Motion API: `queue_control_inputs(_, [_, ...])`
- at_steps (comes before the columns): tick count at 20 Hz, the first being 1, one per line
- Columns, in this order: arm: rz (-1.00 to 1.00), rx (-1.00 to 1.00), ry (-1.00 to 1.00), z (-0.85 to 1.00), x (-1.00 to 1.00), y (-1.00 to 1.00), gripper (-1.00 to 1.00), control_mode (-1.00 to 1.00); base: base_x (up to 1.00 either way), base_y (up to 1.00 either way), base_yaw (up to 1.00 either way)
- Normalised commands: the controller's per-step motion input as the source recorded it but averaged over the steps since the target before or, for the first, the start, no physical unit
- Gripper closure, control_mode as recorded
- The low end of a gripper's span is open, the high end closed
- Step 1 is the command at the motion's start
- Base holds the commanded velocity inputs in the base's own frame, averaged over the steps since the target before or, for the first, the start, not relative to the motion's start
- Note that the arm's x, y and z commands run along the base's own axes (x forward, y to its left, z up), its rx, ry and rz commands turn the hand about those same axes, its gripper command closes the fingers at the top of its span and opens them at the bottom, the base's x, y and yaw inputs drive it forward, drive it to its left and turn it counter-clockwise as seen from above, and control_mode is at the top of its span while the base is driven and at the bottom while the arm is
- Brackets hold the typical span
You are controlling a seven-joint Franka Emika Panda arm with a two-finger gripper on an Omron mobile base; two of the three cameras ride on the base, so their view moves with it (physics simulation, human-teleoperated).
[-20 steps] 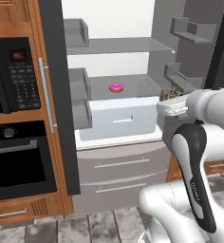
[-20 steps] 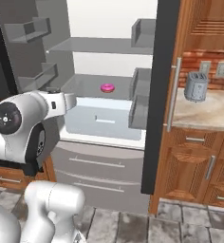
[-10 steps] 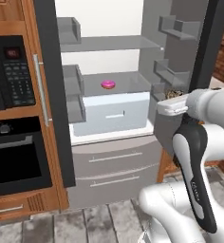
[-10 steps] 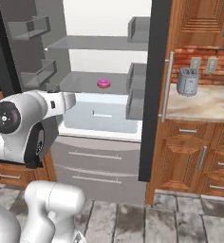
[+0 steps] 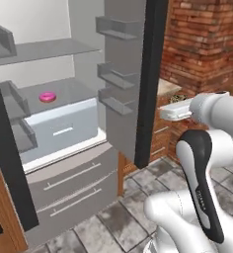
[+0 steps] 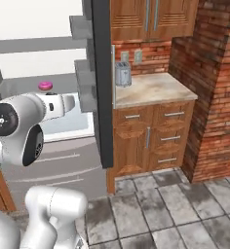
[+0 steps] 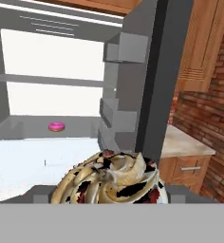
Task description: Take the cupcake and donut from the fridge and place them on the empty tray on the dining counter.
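Cupcake: you see the cupcake (image 7: pixel 111 180) right up against the hand camera, tan swirl over dark crumb, sitting where the fingertips would be.
Gripper: your gripper (image 5: pixel 165 112) sits wide around the cupcake, fingers visible on either side of it.
Donut: your donut (image 5: pixel 48 97) lies on a grey shelf inside the fridge (image 5: pixel 126 74).
Fridge: its doors are open.

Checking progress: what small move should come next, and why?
Probably drive the base toward the dining counter. The cupcake looks already grasped, close before the hand camera and outside the fridge, while the donut lies on its shelf for a later trip.
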Motion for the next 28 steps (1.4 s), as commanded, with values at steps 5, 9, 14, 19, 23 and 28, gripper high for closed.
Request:
queue_control_inputs(5, [0.00,0.00,0.00,0.00,0.00,0.00,1.00,1.00,-0.96,0.06,-0.52])
queue_control_inputs(9, [0.00,0.00,0.00,0.00,0.00,0.00,1.00,1.00,-1.00,0.00,-0.43])
queue_control_inputs(14, [0.00,0.00,0.00,0.00,0.00,0.00,1.00,1.00,-0.98,0.00,-0.46])
queue_control_inputs(19, [0.00,0.00,0.00,0.00,0.00,0.00,1.00,1.00,-0.77,0.00,-0.54])
queue_control_inputs(23, [0.00,0.00,0.00,0.00,0.00,0.00,1.00,1.00,-0.56,0.00,-0.54])
queue_control_inputs(28, [0.00,0.00,0.00,0.00,0.00,0.00,1.00,1.00,-0.33,0.00,-0.54])
